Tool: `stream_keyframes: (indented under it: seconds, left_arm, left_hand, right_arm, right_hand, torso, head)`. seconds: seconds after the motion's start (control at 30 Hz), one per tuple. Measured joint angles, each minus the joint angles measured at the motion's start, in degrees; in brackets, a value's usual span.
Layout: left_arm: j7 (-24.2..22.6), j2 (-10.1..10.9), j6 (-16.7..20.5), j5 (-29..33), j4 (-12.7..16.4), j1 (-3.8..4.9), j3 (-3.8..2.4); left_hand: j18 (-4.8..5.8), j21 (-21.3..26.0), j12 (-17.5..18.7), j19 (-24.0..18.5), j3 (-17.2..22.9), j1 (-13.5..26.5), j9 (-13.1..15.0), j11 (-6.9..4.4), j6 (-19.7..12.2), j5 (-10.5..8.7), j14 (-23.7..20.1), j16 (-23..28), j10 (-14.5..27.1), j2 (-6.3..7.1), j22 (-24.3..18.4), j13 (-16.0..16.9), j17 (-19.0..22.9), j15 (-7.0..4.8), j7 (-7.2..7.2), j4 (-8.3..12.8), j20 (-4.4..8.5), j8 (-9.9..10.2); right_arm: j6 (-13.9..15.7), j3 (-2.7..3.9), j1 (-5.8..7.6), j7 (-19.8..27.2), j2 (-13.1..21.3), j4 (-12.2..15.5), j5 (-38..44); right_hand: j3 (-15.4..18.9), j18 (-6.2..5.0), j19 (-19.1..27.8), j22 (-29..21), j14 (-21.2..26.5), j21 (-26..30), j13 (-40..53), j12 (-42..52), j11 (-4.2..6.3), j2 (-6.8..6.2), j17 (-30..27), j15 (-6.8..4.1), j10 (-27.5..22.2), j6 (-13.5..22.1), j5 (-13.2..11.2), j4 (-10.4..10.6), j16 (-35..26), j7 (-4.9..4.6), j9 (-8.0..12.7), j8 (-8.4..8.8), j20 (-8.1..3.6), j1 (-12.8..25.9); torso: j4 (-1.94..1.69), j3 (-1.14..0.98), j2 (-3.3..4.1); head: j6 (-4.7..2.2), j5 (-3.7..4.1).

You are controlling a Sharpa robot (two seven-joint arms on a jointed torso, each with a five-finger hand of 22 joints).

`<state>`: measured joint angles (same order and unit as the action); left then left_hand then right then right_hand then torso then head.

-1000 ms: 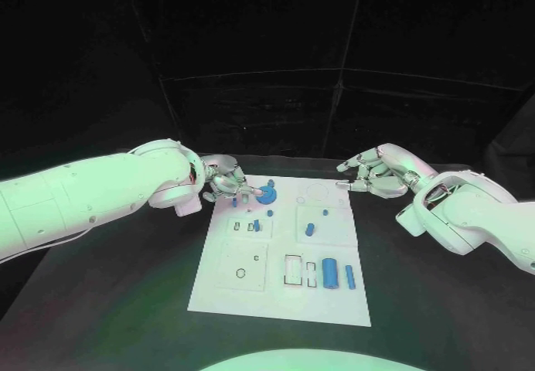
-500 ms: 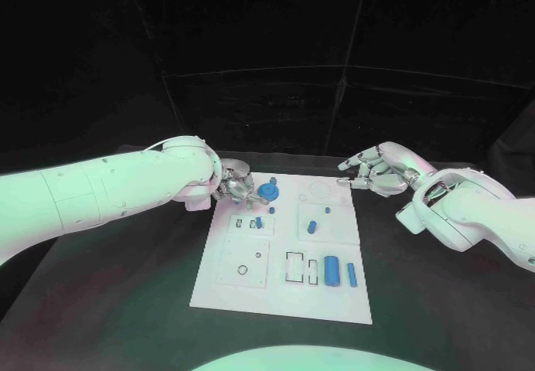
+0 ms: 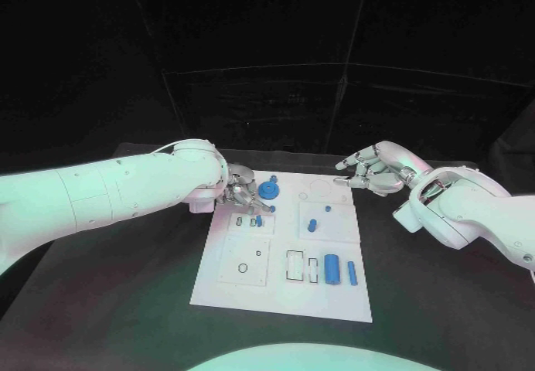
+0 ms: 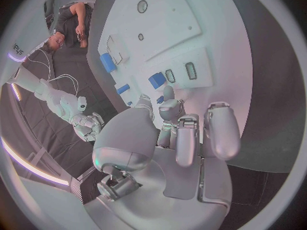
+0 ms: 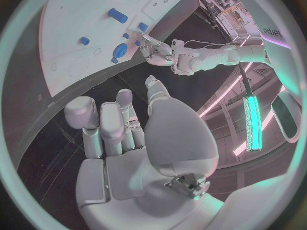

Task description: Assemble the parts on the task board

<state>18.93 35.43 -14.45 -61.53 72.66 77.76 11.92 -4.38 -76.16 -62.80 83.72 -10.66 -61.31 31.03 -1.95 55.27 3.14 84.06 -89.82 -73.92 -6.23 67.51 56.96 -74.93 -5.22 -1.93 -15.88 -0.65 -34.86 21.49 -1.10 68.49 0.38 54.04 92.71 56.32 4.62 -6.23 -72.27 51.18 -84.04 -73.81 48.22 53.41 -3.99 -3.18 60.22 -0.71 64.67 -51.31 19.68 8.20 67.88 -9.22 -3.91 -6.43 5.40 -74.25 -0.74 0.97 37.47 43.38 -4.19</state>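
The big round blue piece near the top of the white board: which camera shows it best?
The head view: the round blue part sits unobstructed on the task board, beside the left hand. The right wrist view shows it smaller, at the board's edge. In the left wrist view I cannot pick it out with confidence.

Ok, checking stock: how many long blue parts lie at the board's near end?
2: a thick blue cylinder, and a thinner blue rod beside it, nearer the right edge. None looks hidden there.
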Motion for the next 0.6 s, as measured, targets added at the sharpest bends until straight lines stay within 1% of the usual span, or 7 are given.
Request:
stream_keyframes:
  seconds: [0.17,0.23,0.43,0.6]
  left_arm:
    - [0.07,-0.23,-0.33,-0.09,-0.3,-0.09,0.15]
    - [0.1,-0.33,-0.47,-0.12,-0.35,-0.1,0.2]
    - [0.15,-0.47,-0.89,-0.16,-0.33,-0.22,0.51]
    - [0.18,-0.61,-1.06,-0.19,-0.31,-0.29,0.66]
  left_hand:
    - [0.0,-0.22,0.0,0.0,-0.16,0.0,0.16,0.0,0.0,0.0,0.0,0.0,0.0,0.0,0.09,0.03,0.0,0.0,0.0,0.16,0.0,0.0]
    - [0.0,-0.22,0.0,0.0,-0.4,0.15,0.33,0.0,-0.2,0.0,0.0,0.0,0.0,-0.15,0.18,0.06,0.0,0.0,-0.2,-0.09,0.0,-0.13]
    - [-0.01,-0.22,0.0,-0.01,-0.63,0.26,0.56,0.0,-0.2,0.0,0.0,0.0,0.0,-0.26,0.2,0.05,0.01,0.0,-0.21,0.0,0.0,-0.24]
    - [-0.01,-0.22,0.0,-0.01,-0.63,0.26,0.67,0.0,-0.38,0.0,0.0,0.0,0.0,-0.26,0.11,0.05,0.01,0.0,-0.03,0.0,0.0,-0.24]
  right_arm:
    - [-0.17,0.0,0.0,-0.17,-0.18,-0.12,-0.02]
    - [-0.25,0.0,0.0,-0.22,-0.26,-0.21,-0.03]
    - [-0.38,0.0,0.0,-0.35,-0.46,-0.39,-0.05]
    - [-0.51,0.0,0.0,-0.4,-0.7,-0.6,-0.05]
  right_hand:
    - [0.08,0.01,0.0,-0.17,0.0,0.09,-0.11,0.0,0.0,0.0,-0.18,0.0,0.0,0.0,0.17,0.08,-0.12,0.0,0.0,-0.06,0.0,0.0]
    - [0.64,0.01,0.0,-0.35,0.0,0.28,-0.25,0.0,0.0,-0.02,-0.4,0.0,0.0,0.0,0.17,0.29,-0.39,0.0,0.0,-0.22,0.0,-0.01]
    - [0.73,0.0,0.0,-0.41,0.0,0.28,-0.25,0.0,0.0,-0.02,-0.4,0.0,0.0,0.0,0.17,0.26,-0.39,0.0,0.0,-0.21,0.0,-0.02]
    - [0.89,0.0,0.0,-0.57,0.0,0.52,-0.33,0.0,0.0,-0.02,-0.49,0.0,0.0,0.0,-0.34,0.42,-0.66,0.0,0.01,-0.21,0.0,-0.02]
  torso:
    - [-0.02,0.0,-0.01]
    - [-0.03,0.0,0.0]
    - [-0.03,-0.02,0.0]
    - [-0.05,-0.03,0.01]
  head:
    - [0.15,-0.01]
    - [0.2,-0.01]
    - [0.36,-0.09]
    - [0.46,-0.12]
